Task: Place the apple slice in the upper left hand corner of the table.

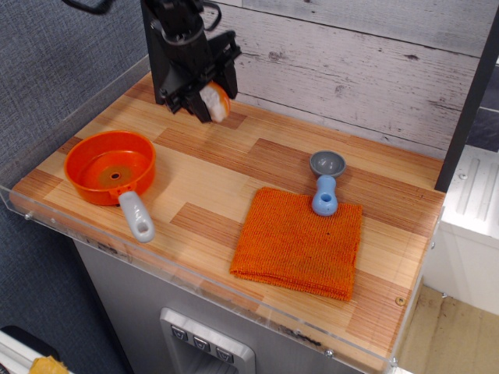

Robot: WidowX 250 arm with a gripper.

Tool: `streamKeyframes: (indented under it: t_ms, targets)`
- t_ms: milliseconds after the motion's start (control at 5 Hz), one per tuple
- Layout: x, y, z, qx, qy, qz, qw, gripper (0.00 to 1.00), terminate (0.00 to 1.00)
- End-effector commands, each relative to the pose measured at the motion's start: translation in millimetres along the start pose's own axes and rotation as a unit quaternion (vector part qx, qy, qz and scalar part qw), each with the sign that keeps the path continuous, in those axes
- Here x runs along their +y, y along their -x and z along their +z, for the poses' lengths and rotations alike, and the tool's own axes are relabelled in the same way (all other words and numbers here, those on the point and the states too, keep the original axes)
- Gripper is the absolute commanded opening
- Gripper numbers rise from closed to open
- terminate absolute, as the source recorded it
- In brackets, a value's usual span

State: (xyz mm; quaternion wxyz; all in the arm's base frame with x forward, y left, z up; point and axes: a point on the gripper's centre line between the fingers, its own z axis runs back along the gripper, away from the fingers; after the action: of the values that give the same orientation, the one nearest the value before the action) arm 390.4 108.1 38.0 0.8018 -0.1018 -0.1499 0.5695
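Apple slice (214,102) pinched between the black gripper (204,104) jaws, white face out, orange rind at right; held low over the far left corner of the table (218,183), close to the grey plank wall (351,62); contact with the wood unclear; orange pan (111,166) near the left front edge; blue-handled scoop (325,184) lying partly on the orange cloth (300,241) at right.

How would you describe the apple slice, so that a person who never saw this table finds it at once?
Start at the far left corner of the wooden table, where the black gripper hangs. The apple slice sits between its fingers: a small white wedge with an orange-yellow rind. The orange pan is round and much bigger, and the scoop is grey and blue.
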Motion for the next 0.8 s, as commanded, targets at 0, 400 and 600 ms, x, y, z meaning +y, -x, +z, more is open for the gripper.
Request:
streamKeyframes:
  t_ms: [0,400,600]
  targets:
    - [7.6,11.4,-14.3,-0.008,-0.007,-0.010,0.9999,0.00,0.00]
    - [6.6,17.9,-9.2,0.005,-0.002,-0.024,0.9997,1.00,0.00]
    - [6.6,20.8,-7.2,0.007,-0.003,-0.022,0.9997,1.00,0.00]
